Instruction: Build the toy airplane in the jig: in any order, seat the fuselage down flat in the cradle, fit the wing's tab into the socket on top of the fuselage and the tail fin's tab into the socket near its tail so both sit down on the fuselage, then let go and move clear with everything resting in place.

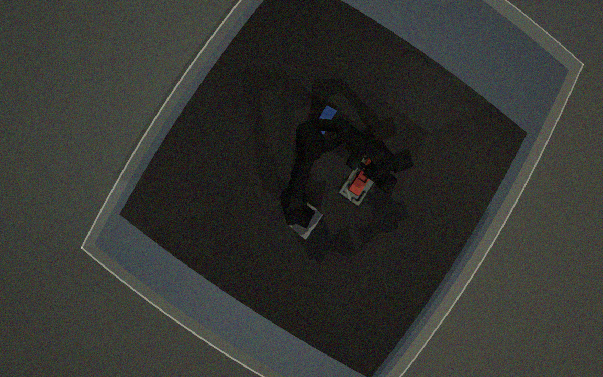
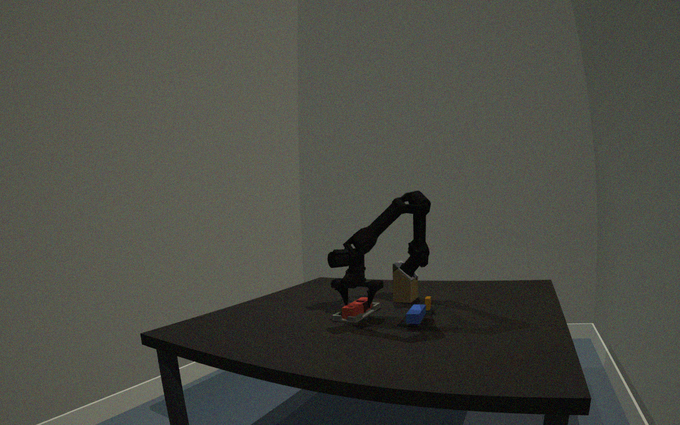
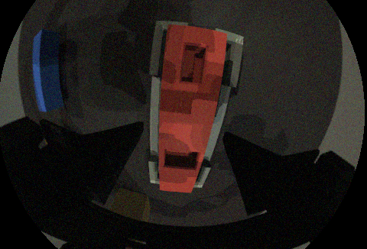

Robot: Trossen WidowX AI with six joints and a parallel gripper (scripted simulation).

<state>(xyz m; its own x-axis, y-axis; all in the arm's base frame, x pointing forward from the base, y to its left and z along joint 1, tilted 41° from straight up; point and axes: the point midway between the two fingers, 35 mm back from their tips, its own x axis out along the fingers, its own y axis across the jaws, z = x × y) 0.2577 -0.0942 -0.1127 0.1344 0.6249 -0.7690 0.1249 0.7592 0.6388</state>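
Dark surface (image 1: 200, 187) (image 2: 279, 349) (image 3: 275, 88) beneath the claw (image 1: 367, 166) (image 2: 358, 304) (image 3: 183, 131), fingers wide apart, gripping nothing. Between and below them, red fuselage (image 1: 357, 185) (image 2: 354, 309) (image 3: 180, 104) in the cradle (image 1: 356, 202) (image 2: 337, 318) (image 3: 154, 108), apparently flat, sockets unfilled. Off to the claw's side, blue wing (image 1: 327, 112) (image 2: 415, 314) (image 3: 47, 71) and orange tail fin (image 2: 427, 303), both left to fit.

Red fuselage (image 1: 359, 184) (image 2: 354, 308) (image 3: 176, 123), grey cradle (image 1: 357, 203) (image 2: 355, 319) (image 3: 154, 108), blue block (image 1: 327, 112) (image 2: 415, 314) (image 3: 47, 71), black tool (image 1: 372, 165) (image 2: 357, 300) (image 3: 183, 131)

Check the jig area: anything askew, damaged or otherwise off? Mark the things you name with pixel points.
Nothing stands out. The red fuselage (image 1: 358, 185) (image 2: 354, 308) (image 3: 180, 123) lies lined up within the grey cradle (image 1: 351, 200) (image 2: 355, 319) (image 3: 154, 104), both sockets uncovered. The open gripper (image 2: 358, 304) (image 3: 183, 131) straddles it. The blue part (image 1: 327, 112) (image 2: 415, 314) (image 3: 49, 71) sits off to one side. No visible damage.
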